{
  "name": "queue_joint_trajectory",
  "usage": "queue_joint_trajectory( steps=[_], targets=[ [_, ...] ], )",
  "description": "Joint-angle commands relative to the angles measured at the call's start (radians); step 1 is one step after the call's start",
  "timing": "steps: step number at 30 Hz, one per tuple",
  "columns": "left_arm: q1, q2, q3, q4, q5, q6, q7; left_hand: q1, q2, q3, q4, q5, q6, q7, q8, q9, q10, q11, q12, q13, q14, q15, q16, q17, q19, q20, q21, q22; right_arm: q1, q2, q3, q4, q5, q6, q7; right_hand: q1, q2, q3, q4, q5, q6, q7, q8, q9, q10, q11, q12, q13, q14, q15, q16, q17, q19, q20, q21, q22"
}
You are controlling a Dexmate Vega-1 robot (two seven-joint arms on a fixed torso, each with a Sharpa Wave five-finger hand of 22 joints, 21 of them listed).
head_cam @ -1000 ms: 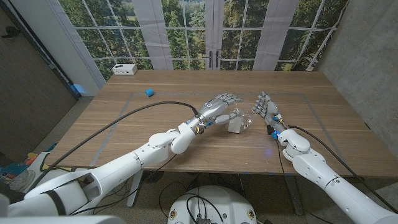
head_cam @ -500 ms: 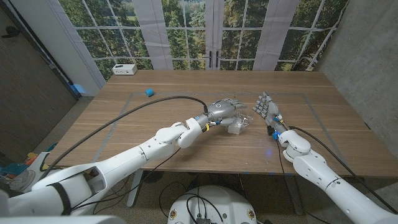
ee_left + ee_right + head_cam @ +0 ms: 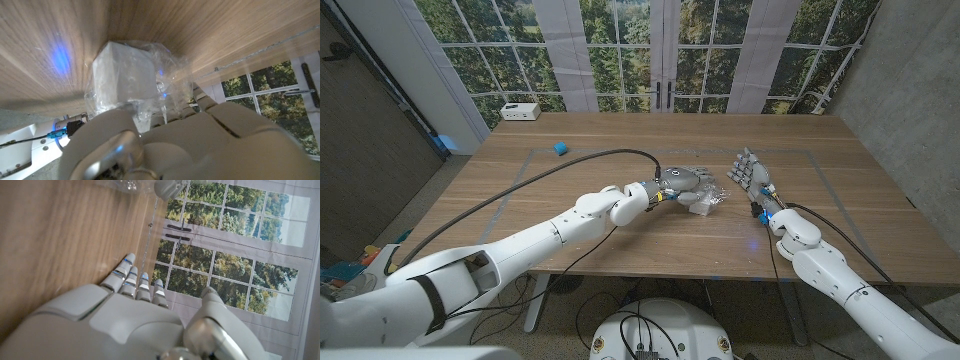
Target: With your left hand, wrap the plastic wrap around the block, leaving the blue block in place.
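Observation:
A pale block [image 3: 701, 203] covered in crinkled clear plastic wrap [image 3: 715, 197] sits on the wooden table [image 3: 630, 260] at mid-right. My left hand [image 3: 684, 182] lies over its far left side with the fingers held out nearly straight beside the wrap. In the left wrist view the block [image 3: 125, 75] stands just beyond my left hand [image 3: 200, 140], whose fingers rest against the plastic wrap [image 3: 170, 75]. My right hand [image 3: 749, 169] stands upright to the right of the block, fingers apart, holding nothing. The small blue block [image 3: 560, 148] sits alone at the far left of the table.
A white box [image 3: 520, 110] stands at the table's far left corner. Tape lines [image 3: 510, 178] mark a rectangle on the tabletop. In the right wrist view my right hand [image 3: 135, 325] faces the windows, with a bit of wrap [image 3: 125, 185] at the picture's edge.
My left hand has sunk from above the block onto it and its fingers have opened wider beside the wrap, which now lies closer around the block. The right hand has stayed put.

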Motion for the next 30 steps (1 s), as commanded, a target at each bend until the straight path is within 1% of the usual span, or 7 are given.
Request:
queue_joint_trajectory(
  steps=[1, 4, 5, 6, 12, 26, 30],
  targets=[
    [-0.063, -0.002, 0.068, 0.001, 0.052, -0.011, -0.180, -0.077, -0.002, -0.015, -0.007, 0.012, -0.065, -0.017, -0.010, -0.001, -0.054, -0.007, -0.007, -0.001, -0.072, -0.002, -0.003, -0.001, -0.057, 0.003, -0.020, 0.001, 0.014, 0.008, -0.002, 0.024, 0.007, 0.000, 0.013, 0.002, -0.002, 0.001, 0.003, 0.002, 0.002, 0.004, 0.000, 0.001, 0.002, 0.006, 0.000, 0.004, 0.009, 0.002, -0.001, 0.001, -0.001, 0.003, -0.002, 0.002],
    [-0.066, -0.003, 0.079, -0.008, 0.080, 0.003, -0.198, -0.122, 0.008, -0.001, -0.007, 0.021, -0.138, -0.011, -0.013, -0.002, -0.116, -0.001, -0.011, -0.002, -0.127, 0.008, -0.002, -0.002, -0.108, -0.001, -0.035, 0.001, 0.014, 0.008, -0.001, 0.026, 0.007, 0.000, 0.012, 0.002, -0.002, 0.001, 0.004, 0.002, 0.003, 0.004, 0.000, 0.001, 0.002, 0.006, 0.000, 0.004, 0.010, 0.001, 0.000, 0.002, -0.001, 0.003, -0.002, 0.002],
    [-0.072, -0.006, 0.082, -0.006, 0.081, 0.000, -0.212, -0.137, 0.010, 0.008, -0.006, 0.025, -0.162, -0.017, -0.011, -0.003, -0.139, -0.005, -0.012, -0.002, -0.148, 0.006, -0.002, -0.002, -0.122, -0.005, -0.037, 0.001, 0.014, 0.010, 0.000, 0.028, 0.009, 0.004, 0.014, 0.002, -0.002, 0.001, 0.004, 0.002, 0.003, 0.004, 0.000, 0.001, 0.003, 0.006, 0.000, 0.004, 0.010, 0.002, 0.000, 0.002, 0.000, 0.004, -0.002, 0.002],
    [-0.069, -0.004, 0.086, -0.016, 0.101, 0.015, -0.212, -0.169, 0.009, 0.025, -0.006, 0.032, -0.242, -0.031, -0.013, -0.004, -0.199, -0.015, -0.014, -0.003, -0.194, 0.009, 0.000, -0.002, -0.160, -0.004, -0.041, 0.003, 0.013, 0.010, 0.000, 0.027, 0.006, 0.006, 0.011, 0.001, -0.002, 0.001, 0.004, 0.002, 0.002, 0.004, 0.000, 0.001, 0.003, 0.007, 0.000, 0.004, 0.010, 0.002, 0.000, 0.002, -0.001, 0.003, -0.002, 0.002],
    [-0.074, -0.004, 0.087, -0.019, 0.093, 0.002, -0.246, -0.233, 0.011, 0.044, 0.000, 0.039, -0.348, -0.012, -0.012, -0.003, -0.308, -0.010, -0.014, -0.002, -0.298, 0.018, -0.002, 0.001, -0.251, -0.014, -0.049, 0.006, 0.010, 0.007, 0.004, 0.024, 0.006, 0.012, 0.012, 0.001, -0.001, 0.001, 0.005, 0.002, 0.003, 0.005, 0.000, 0.001, 0.005, 0.007, 0.001, 0.004, 0.011, 0.002, 0.000, 0.002, 0.000, 0.003, -0.002, 0.002],
    [-0.046, 0.018, 0.069, -0.068, 0.115, 0.034, -0.251, -0.272, 0.005, 0.043, 0.003, 0.040, -0.383, -0.019, -0.007, -0.002, -0.332, -0.008, -0.006, -0.001, -0.323, 0.018, 0.005, 0.002, -0.280, -0.019, -0.044, 0.008, 0.010, 0.003, 0.003, 0.022, 0.003, 0.017, 0.022, 0.000, 0.000, 0.001, 0.006, 0.002, 0.004, 0.005, 0.000, 0.001, 0.006, 0.008, 0.001, 0.004, 0.010, 0.001, 0.000, 0.002, 0.000, 0.004, -0.002, 0.002],
    [-0.013, 0.034, 0.039, -0.100, 0.115, 0.063, -0.198, -0.295, -0.010, 0.032, 0.001, 0.038, -0.394, -0.032, -0.005, -0.002, -0.340, -0.011, -0.003, -0.001, -0.322, 0.020, 0.010, 0.003, -0.282, -0.021, -0.039, 0.008, 0.009, 0.001, 0.003, 0.019, 0.004, 0.015, 0.022, 0.000, 0.000, 0.001, 0.006, 0.003, 0.004, 0.005, 0.000, 0.001, 0.007, 0.008, 0.001, 0.004, 0.012, 0.003, 0.000, 0.003, 0.001, 0.004, -0.002, 0.002]
  ],
)
